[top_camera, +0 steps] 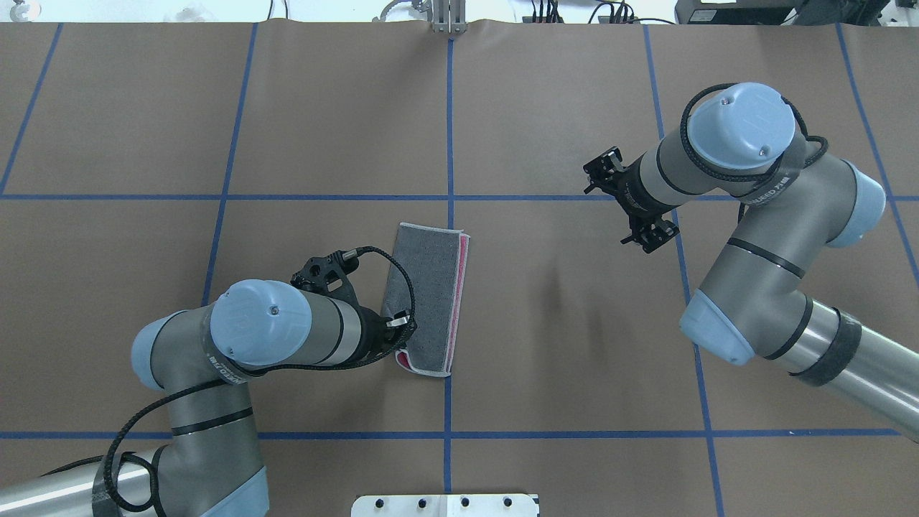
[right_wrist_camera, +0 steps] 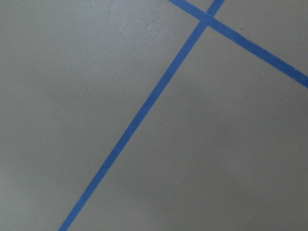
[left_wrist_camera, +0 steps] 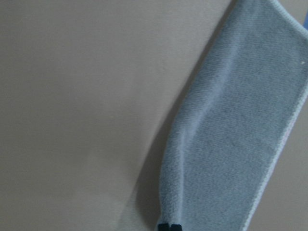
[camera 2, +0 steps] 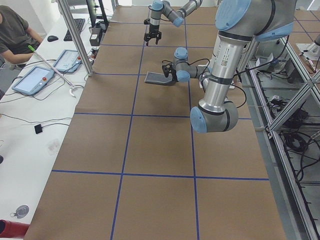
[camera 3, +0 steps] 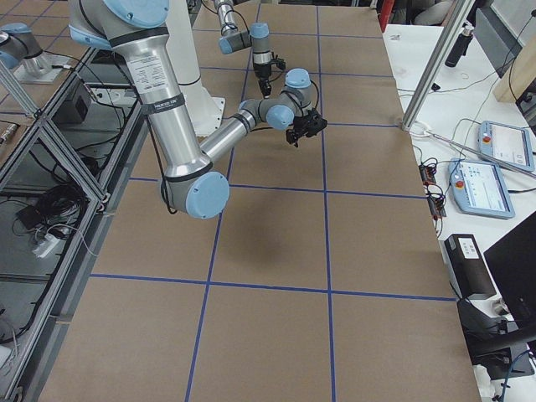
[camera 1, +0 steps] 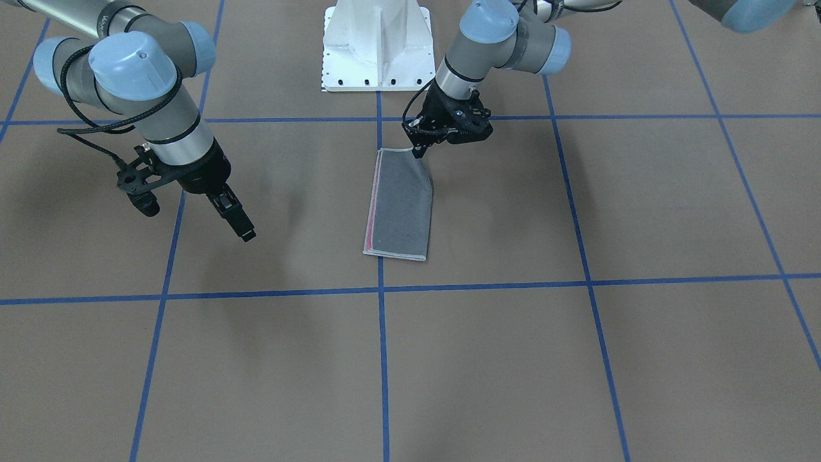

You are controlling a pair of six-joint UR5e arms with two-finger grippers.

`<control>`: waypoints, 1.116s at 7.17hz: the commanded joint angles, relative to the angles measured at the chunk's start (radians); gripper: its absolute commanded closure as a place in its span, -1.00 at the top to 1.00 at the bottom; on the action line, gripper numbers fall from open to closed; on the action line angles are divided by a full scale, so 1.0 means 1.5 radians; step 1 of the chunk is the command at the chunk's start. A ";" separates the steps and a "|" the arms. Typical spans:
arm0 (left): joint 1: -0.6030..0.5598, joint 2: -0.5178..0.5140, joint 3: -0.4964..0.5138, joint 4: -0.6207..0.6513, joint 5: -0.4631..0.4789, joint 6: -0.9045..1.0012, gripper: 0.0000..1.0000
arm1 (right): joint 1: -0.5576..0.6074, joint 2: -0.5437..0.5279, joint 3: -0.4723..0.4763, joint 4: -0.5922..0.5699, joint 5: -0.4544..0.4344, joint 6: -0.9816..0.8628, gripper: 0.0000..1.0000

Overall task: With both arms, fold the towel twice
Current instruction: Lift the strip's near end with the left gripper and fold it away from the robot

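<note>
Towel (camera 1: pixel 401 205) lies near the middle of the counter (camera 1: pixel 641 359), beside the centre blue tape line (camera 1: pixel 383 359), already folded once into a long narrow strip: grey face up, pink showing along one long edge and at the robot-side corner. Looks like thin terry, so light, limp, no stiffness; it should drape and sag from any pinch point, and layers may slide apart if only the top one is caught. Surface is napped, so not slippery, and nothing fragile. Best hold is judged to be the stitched border at the corners of a short end, both layers together, one corner per arm, then carry that end over to the far short end. Left pincer (camera 1: pixel 418 151) is at the robot-side short end with its fingers together on the towel's corner; the left wrist view shows that corner pulled up into a ridge, so it appears clamped on cloth. Right pincer (camera 1: pixel 238 221) hangs well clear of the towel over bare counter, fingers wide open, holding nothing. Writing: a small label runs along the left arm's (camera 2: pixel 220 65) tube in the left side view, and lettering on the right arm's (top_camera: pixel 775 194) joint band in the overhead, both too small to read. No brand legible on the towel.
</note>
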 commanded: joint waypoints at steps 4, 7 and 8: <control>-0.057 -0.091 0.073 0.000 0.021 -0.001 -1.00 | 0.015 -0.017 -0.001 0.000 0.002 -0.025 1.00; -0.098 -0.135 0.141 -0.004 0.019 -0.003 -1.00 | 0.015 -0.024 -0.001 0.000 0.001 -0.033 1.00; -0.107 -0.149 0.168 -0.009 0.019 -0.003 -1.00 | 0.015 -0.025 -0.001 0.000 0.001 -0.033 1.00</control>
